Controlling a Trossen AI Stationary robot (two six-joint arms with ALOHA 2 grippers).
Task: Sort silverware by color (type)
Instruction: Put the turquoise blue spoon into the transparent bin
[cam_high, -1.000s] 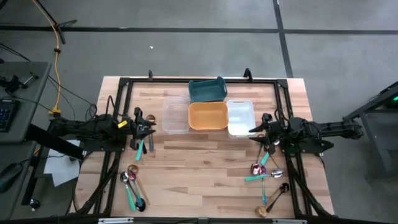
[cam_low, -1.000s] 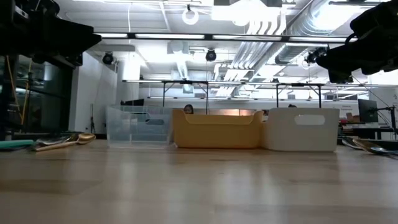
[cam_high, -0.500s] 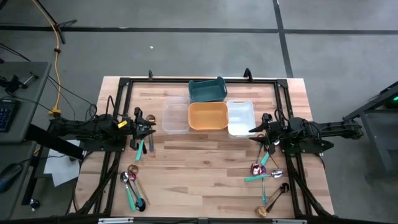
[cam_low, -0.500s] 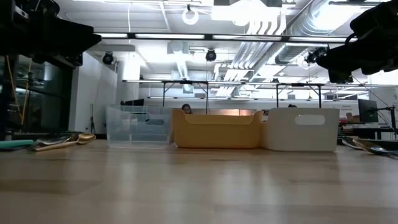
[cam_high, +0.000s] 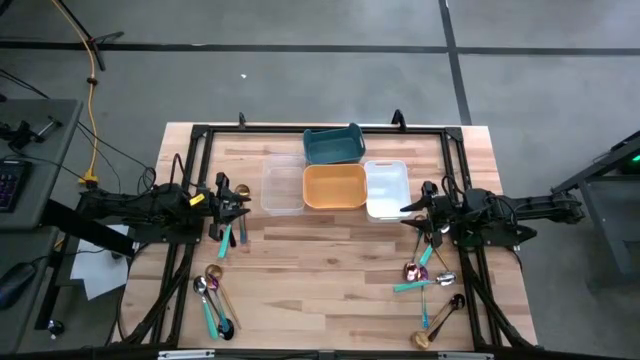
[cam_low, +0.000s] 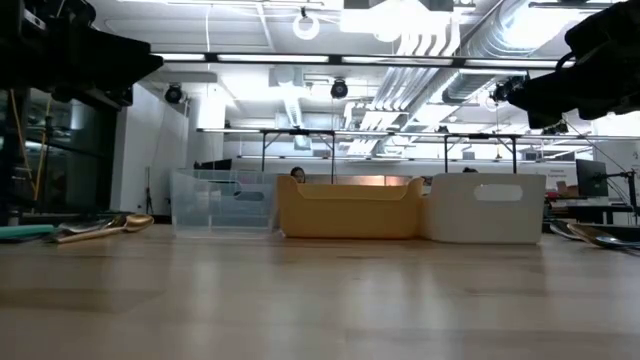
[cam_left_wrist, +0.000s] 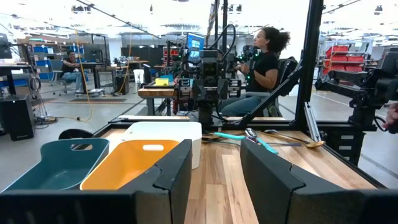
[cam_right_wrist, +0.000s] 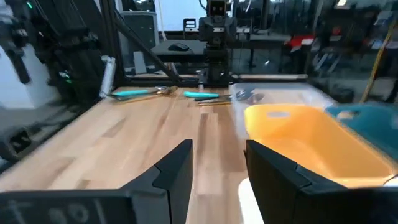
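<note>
The table (cam_high: 330, 250) is seen from above with both arms parked at its side edges. Four trays are grouped at the far middle: a teal tray (cam_high: 334, 145) farthest back, and in front of it a clear tray (cam_high: 282, 187), an orange tray (cam_high: 335, 187) and a white tray (cam_high: 387, 187) in a row. All four appear empty, as far as the views show.

The left gripper (cam_high: 232, 204) is held well above the table at the left side, beside the clear tray; its fingers (cam_left_wrist: 177, 177) are seen parted with nothing between them. The right gripper (cam_high: 425, 208) hangs at the right side, beside the white tray, also spread apart and empty, as shown by its fingers (cam_right_wrist: 174, 171).

The silverware lies in two loose groups on the near half of the table. The left group (cam_high: 215, 290) is found near the left front corner, with one teal-handled piece (cam_high: 224, 240) just in front of the left gripper. The right group (cam_high: 430, 285) is scattered in front of the right gripper toward the right front corner.

No piece is judged to have been sorted yet; the whole task remains to be done.
</note>
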